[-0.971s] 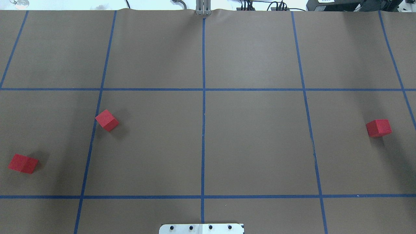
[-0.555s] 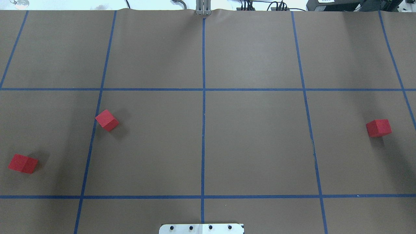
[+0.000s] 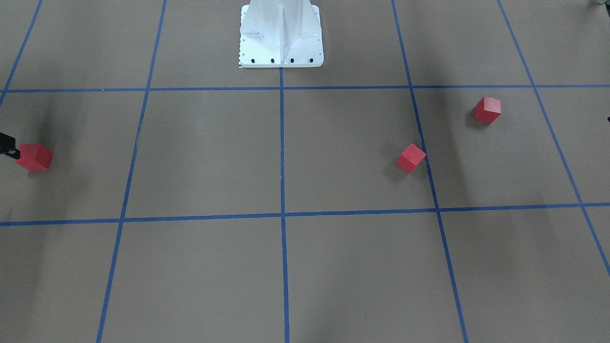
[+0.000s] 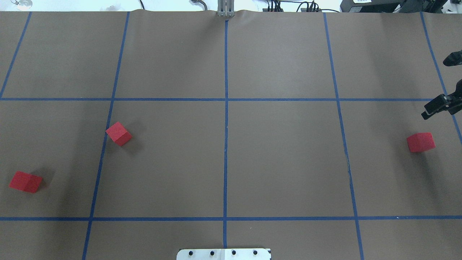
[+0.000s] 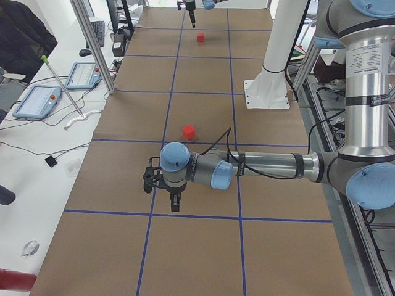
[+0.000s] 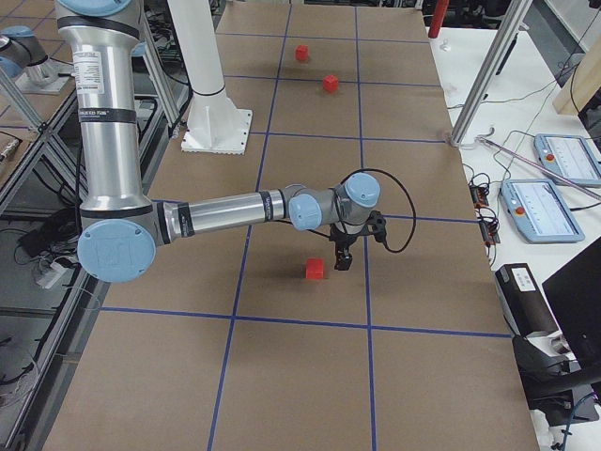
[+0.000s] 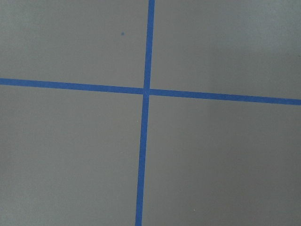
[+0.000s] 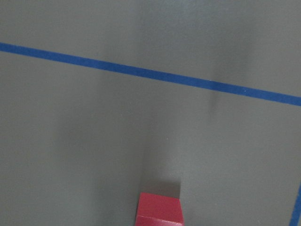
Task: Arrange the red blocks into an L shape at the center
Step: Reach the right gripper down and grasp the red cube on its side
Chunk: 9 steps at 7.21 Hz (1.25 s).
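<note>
Three red blocks lie apart on the brown floor: one at mid left, one at the near left edge, one at the right. The center, where the middle blue line meets a cross line, is bare. My right gripper comes in at the right edge, open, above and just beyond the right block. That block shows at the bottom of the right wrist view. My left gripper hangs off the table's left end; I cannot tell if it is open or shut.
The robot's white base stands on the near side of the middle line. Blue tape lines divide the floor into large squares. Cables and boxes lie beyond the far edge.
The right gripper's fingers have come into the overhead view at the right edge. The three blocks have not moved.
</note>
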Available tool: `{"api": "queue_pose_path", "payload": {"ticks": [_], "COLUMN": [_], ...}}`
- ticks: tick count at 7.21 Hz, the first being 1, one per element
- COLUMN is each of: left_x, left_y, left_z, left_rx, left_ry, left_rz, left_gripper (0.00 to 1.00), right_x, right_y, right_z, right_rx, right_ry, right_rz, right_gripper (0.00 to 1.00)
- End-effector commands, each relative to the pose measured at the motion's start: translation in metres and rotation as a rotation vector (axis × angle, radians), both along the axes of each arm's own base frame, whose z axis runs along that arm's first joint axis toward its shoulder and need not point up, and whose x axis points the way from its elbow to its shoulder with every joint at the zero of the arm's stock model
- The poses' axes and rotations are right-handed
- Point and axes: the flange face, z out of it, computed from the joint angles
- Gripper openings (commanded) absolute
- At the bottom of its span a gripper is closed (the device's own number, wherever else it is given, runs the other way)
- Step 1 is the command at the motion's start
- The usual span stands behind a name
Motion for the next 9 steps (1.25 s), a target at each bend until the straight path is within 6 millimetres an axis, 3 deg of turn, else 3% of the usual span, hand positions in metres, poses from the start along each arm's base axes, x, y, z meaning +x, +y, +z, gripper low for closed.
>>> {"api": "queue_pose_path", "payload": {"ticks": [1,2,3,9], "left_x": [0.000,0.000,0.000,0.000], "left_y": [0.000,0.000,0.000,0.001], "left_z": [-0.001,-0.002,-0.002,-0.010], "left_rx": [0.003,0.005,0.005,0.020], "left_ry": [0.001,0.001,0.001,0.002], "left_rz": [0.000,0.000,0.000,0.000], "left_gripper": [1.00,1.00,1.00,1.00], "right_x": [-0.012,-0.012,-0.014,-0.045], "right_y": [0.008,0.018,0.026,0.039], "right_z": [0.007,0.030,0.038,0.057], "right_rx": [-0.049,-0.040,-0.009,-0.066], "right_ry": [0.009,0.021,0.005,0.037], "right_rz": [0.064,0.057,0.059,0.050], "right_gripper": [0.99,0.98,0.98,0.98]}}
